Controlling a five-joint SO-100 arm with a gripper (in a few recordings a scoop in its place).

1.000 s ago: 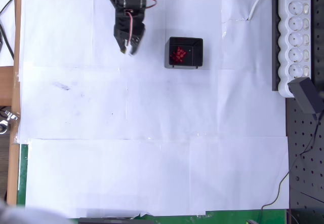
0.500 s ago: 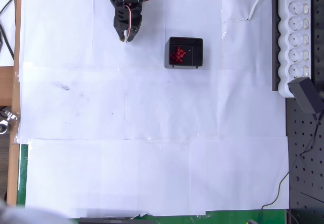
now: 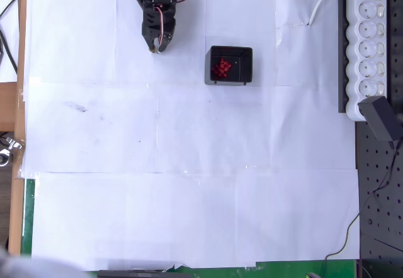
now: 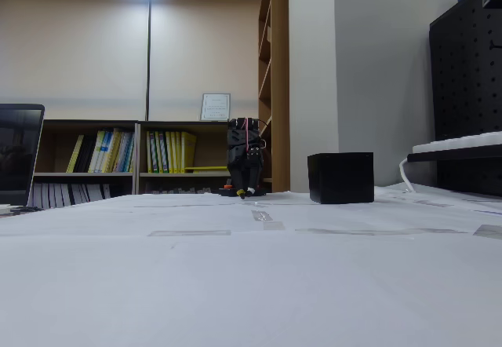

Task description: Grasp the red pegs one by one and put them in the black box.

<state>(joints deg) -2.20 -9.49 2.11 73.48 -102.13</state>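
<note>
the red pegs (image 3: 221, 68) sit in a tight cluster inside the black box (image 3: 242, 68), towards its left half in the overhead view, and no peg can be made out anywhere on the white paper (image 3: 189, 165) that covers the bench. the gripper (image 3: 155, 46) is folded close to the arm's base near the top edge of that view, well apart from the box and to its left; in the fixed view the gripper (image 4: 245, 190) points down just above the paper, left of the black box (image 4: 340, 177). the fingers look drawn together with nothing between them, though at this size i cannot tell for certain whether they are fully clenched. judging from how things lie, the task looks finished or very nearly so. the main risk from here is a stray peg going unnoticed: the pegs are dot-like and one could hide beside the box wall or under the arm. another is the arm swinging right and knocking the light box, which could tip it and spill the pegs. the white power strip (image 3: 367, 42) lies well clear on the right.
</note>
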